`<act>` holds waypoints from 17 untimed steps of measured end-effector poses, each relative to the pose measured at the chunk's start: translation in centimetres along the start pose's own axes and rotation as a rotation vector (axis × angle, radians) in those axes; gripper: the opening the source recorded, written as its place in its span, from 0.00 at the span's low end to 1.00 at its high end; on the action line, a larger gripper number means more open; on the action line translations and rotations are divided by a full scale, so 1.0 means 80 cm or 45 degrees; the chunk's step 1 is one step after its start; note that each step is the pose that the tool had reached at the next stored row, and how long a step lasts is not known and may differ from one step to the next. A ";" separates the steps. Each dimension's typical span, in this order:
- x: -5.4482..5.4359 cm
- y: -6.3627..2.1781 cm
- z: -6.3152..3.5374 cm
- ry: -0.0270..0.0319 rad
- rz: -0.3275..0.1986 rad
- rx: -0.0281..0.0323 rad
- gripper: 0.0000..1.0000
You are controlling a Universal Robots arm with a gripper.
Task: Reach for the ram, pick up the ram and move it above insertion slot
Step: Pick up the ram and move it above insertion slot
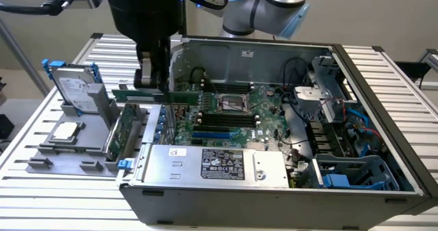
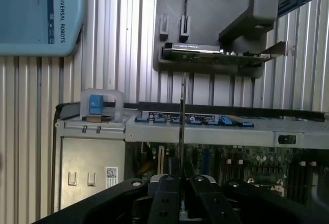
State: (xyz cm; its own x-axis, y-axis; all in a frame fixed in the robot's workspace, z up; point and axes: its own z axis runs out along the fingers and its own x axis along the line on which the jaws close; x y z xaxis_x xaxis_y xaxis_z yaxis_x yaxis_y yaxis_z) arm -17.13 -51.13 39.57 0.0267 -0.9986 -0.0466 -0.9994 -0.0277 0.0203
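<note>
This is a robotics lab or test bench for computer assembly. An opened desktop computer case point(image 1: 287, 138) lies on a ribbed aluminium worktable point(image 1: 61, 200) at the centre of the frame, its motherboard point(image 1: 233, 113) exposed. At left, a grey fixture tray point(image 1: 68, 149) holds a hard drive point(image 1: 77, 90) upright. An industrial robot arm point(image 1: 267, 7) stands at the top.
</note>
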 end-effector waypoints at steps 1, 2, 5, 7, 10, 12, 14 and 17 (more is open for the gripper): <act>0.000 -0.006 0.000 0.0001 0.000 -0.0001 0.14; 0.000 -0.011 0.000 0.0002 0.000 -0.0002 0.14; 0.000 -0.028 0.000 0.0000 0.000 -0.0001 0.14; -0.001 -0.040 -0.001 0.0001 0.000 -0.0001 0.14; -0.004 -0.056 -0.001 0.0001 0.000 -0.0002 0.14; -0.008 -0.065 0.000 0.0001 0.000 -0.0001 0.14; -0.013 -0.073 0.000 0.0000 0.000 -0.0002 0.14; -0.021 -0.085 0.000 0.0000 0.000 -0.0001 0.14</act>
State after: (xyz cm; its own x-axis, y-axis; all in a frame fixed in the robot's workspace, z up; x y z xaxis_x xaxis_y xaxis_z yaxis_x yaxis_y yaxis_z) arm -10.41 -49.28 39.49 0.0267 -0.9986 -0.0466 -0.9994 -0.0277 0.0204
